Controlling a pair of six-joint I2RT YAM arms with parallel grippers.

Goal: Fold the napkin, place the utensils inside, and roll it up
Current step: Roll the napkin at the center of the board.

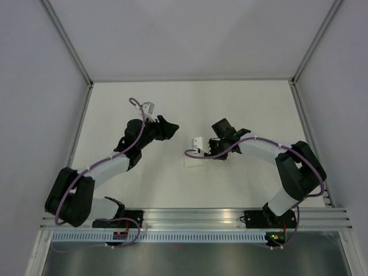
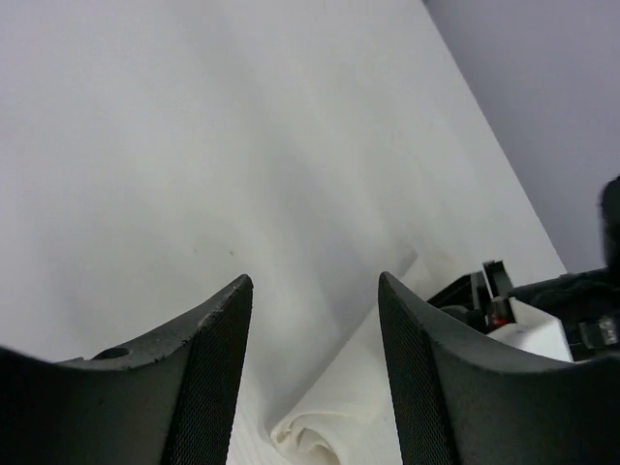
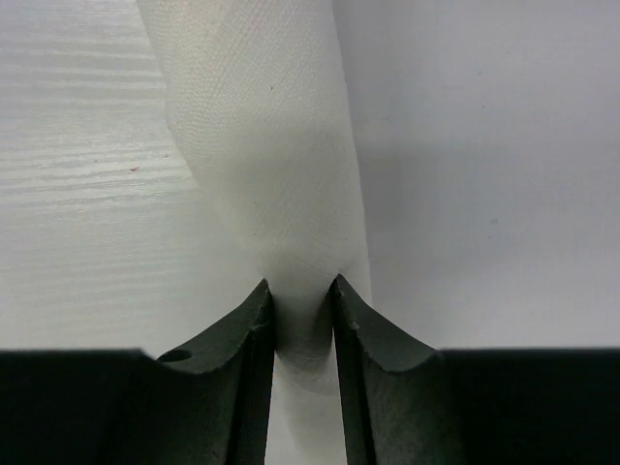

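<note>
One white roll: the napkin (image 3: 262, 145), wound up into a long soft tube and lying on the table (image 1: 241, 103) near the middle. Pinched partway along by the right gripper (image 3: 300, 291), squeezed tight between the two dark fingers. Stretches straight away from that gripper in its own wrist view. From above, sits just in front of the right gripper and points across toward the left side. Much closer to the right arm than to the left.

Off to the left and a bit farther back, well apart from the roll: the left gripper (image 2: 315, 281), spread wide with nothing in it. From that side, shows its loose end down low, then runs up and to the right, toward the other gripper.

No sign of the utensils. Maybe tucked inside the roll, but cannot tell.

Looks nearly done. Next, most likely: bring the left gripper over to the loose end, along the line of the roll, to keep it from coming undone.
</note>
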